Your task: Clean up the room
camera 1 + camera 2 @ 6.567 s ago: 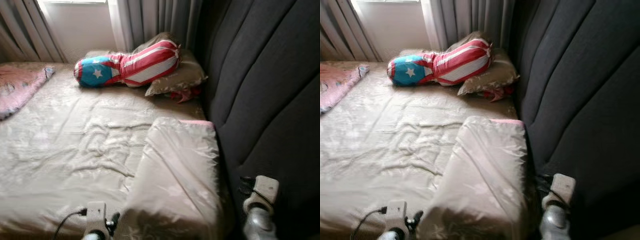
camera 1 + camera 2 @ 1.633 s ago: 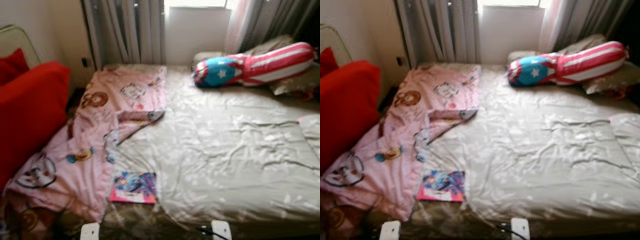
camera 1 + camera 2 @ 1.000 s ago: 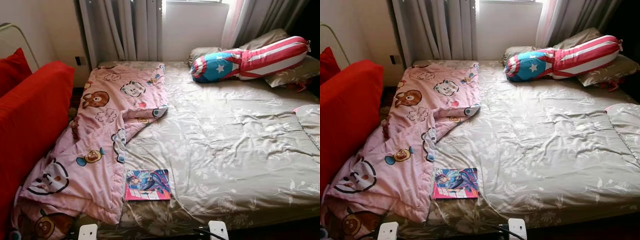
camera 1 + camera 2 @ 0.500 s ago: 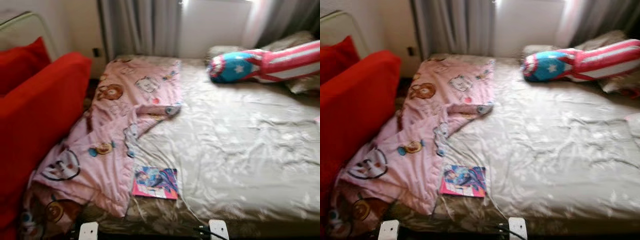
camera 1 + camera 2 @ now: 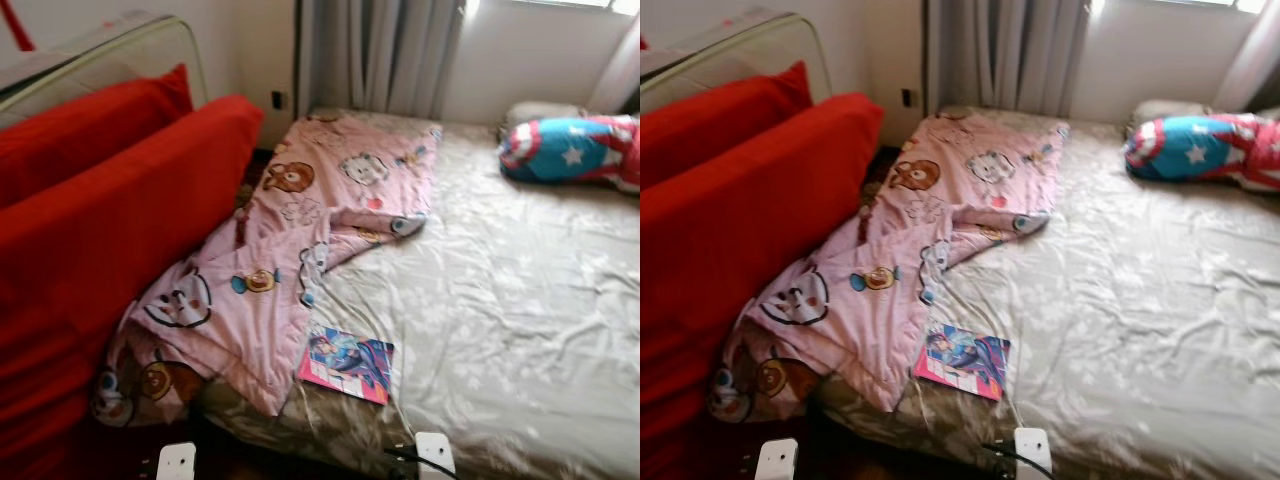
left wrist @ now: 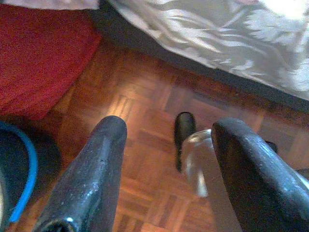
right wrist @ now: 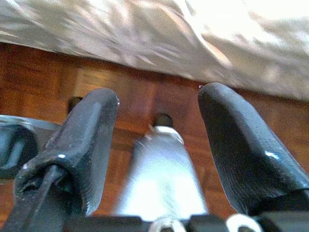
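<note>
Both grippers, left gripper and right gripper, hung with fingers apart over wooden floor (idle, nothing held); magazine lay lower centre, beside pink blanket, likely awaiting pickup.

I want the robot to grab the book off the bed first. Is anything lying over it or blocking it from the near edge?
Nothing visible does. The book lies bare on the sheet, close to the bed's near edge, beside the pink blanket, whose hem is next to it but not over it. Both grippers hang open over the floor.
</note>
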Controlling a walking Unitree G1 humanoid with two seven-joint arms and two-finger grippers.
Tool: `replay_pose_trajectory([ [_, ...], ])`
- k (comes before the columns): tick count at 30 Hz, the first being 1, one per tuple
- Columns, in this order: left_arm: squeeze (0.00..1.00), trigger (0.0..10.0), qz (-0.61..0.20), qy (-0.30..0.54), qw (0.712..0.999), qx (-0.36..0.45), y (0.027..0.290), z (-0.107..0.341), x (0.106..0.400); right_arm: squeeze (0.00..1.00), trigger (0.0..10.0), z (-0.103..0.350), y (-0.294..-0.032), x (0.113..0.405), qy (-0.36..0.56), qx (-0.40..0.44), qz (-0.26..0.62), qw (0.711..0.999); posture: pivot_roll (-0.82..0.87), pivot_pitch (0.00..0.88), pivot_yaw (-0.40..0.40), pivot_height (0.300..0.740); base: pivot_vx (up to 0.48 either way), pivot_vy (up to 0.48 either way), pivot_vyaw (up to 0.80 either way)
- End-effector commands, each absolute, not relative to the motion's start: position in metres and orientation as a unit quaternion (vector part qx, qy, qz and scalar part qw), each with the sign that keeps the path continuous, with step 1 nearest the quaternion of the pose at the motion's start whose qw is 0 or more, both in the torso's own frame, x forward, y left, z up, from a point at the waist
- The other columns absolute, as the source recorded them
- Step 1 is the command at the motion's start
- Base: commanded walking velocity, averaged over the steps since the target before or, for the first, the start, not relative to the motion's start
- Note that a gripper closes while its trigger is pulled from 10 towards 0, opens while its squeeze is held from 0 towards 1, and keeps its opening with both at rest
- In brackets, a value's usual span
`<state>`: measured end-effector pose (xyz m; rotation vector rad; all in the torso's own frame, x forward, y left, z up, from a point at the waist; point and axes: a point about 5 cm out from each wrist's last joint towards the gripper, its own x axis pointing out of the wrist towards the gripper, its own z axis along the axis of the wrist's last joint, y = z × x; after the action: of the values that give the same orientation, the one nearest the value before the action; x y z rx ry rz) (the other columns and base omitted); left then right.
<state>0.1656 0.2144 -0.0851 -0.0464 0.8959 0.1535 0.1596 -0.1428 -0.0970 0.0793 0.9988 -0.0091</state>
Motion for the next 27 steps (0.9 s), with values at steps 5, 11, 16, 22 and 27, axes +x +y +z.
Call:
replay_pose_trajectory([
  [5,0.0,10.0,0.072,0.443,0.893,-0.02,0.2143,-0.0875,0.1607,0.0,10.0,-0.096,-0.1406,0.1618,0.475,0.043,-0.005,0.879,0.01,0.029,-0.039,0.74,0.0,0.123,0.0],
  [11,0.0,10.0,0.07,0.444,0.893,-0.019,0.2136,-0.0878,0.1607,0.0,10.0,-0.096,-0.1412,0.1618,0.475,0.044,-0.006,0.879,0.01,0.027,-0.039,0.74,0.0,0.313,0.0],
  [16,0.0,10.0,0.07,0.445,0.893,-0.019,0.2132,-0.0879,0.1606,0.0,10.0,-0.096,-0.141,0.1618,0.475,0.043,-0.004,0.879,0.01,0.021,-0.038,0.74,0.0,0.316,0.0],
  [22,0.0,10.0,0.069,0.445,0.893,-0.019,0.2129,-0.088,0.1603,0.0,10.0,-0.0963,-0.1409,0.1611,0.476,0.042,-0.002,0.878,0.01,0.016,-0.038,0.74,0.0,0.315,0.0],
  [27,0.0,10.0,0.069,0.445,0.893,-0.018,0.213,-0.0881,0.1602,0.0,10.0,-0.0964,-0.1406,0.1609,0.477,0.042,-0.001,0.878,0.01,0.014,-0.036,0.74,0.0,0.316,0.0],
])
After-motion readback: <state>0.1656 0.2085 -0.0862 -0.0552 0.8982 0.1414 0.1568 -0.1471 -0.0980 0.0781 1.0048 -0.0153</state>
